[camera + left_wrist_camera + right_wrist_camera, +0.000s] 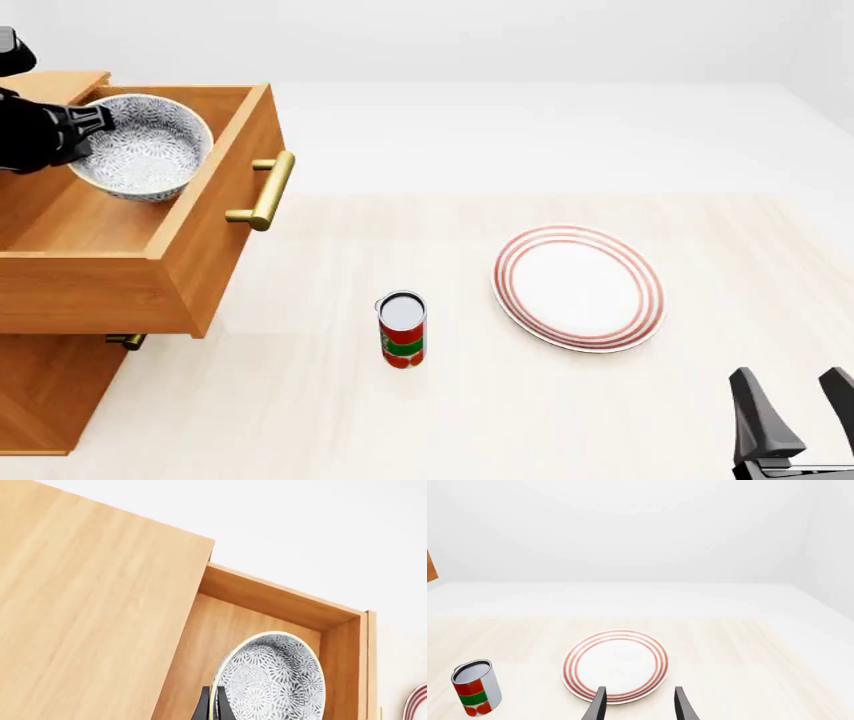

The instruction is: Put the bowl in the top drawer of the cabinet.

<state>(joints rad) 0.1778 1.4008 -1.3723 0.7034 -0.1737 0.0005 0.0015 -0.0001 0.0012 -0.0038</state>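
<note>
Your left tool [83, 128] pinches the bowl [144, 150] by its left rim, tilted inside the pulled-out top drawer [200, 225], clear of its walls; your right tool [798, 400] hangs spread wide, near-right of the plate [579, 288]

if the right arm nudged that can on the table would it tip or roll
The can stands upright and is taller than it is wide, so a push near its top would probably tip it; a low push might just slide it. Once on its side its round body would likely roll, perhaps toward the plate. Its top looks open and it may be empty, so likely light.
</note>
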